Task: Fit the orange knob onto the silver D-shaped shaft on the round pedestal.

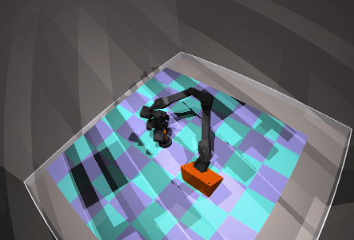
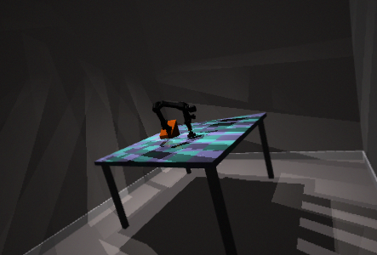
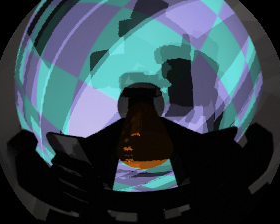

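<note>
The orange knob (image 3: 145, 142) is between the fingers of my gripper (image 1: 162, 137) (image 3: 141, 120), which is shut on it. In the wrist view the knob looks dark brown, with a lit orange edge low in the frame. The round pedestal (image 1: 167, 144) (image 2: 191, 135) (image 3: 123, 106) is directly beneath the gripper; in the wrist view its grey rim shows on both sides past the knob. The silver shaft and the knob's hole are hidden. I cannot tell how far down the knob sits or whether the flat sides line up.
The orange block (image 1: 200, 178) (image 2: 169, 129) under the arm's base stands near the pedestal. The arm (image 1: 207, 120) arches between them. The checkered table (image 1: 232, 224) (image 2: 154, 155) carries hard-edged dark shadows. Its edges drop to the floor.
</note>
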`<control>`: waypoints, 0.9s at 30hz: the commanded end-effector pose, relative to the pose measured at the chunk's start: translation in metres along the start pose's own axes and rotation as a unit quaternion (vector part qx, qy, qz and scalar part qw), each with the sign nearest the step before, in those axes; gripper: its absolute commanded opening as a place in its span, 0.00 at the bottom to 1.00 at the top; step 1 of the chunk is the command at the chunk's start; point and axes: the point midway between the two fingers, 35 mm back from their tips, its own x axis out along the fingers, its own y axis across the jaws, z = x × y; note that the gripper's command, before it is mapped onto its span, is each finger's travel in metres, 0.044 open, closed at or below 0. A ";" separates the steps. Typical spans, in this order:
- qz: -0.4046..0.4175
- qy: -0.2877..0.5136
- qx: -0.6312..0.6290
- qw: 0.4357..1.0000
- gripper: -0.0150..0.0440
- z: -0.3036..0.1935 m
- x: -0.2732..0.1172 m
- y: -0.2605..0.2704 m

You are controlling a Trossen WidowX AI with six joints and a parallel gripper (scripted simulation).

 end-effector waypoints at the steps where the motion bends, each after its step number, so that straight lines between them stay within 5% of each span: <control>1: -0.002 0.000 0.002 1.000 0.25 0.000 0.001 -0.001; 27: -0.002 0.000 0.107 0.994 0.25 0.002 -0.002 0.000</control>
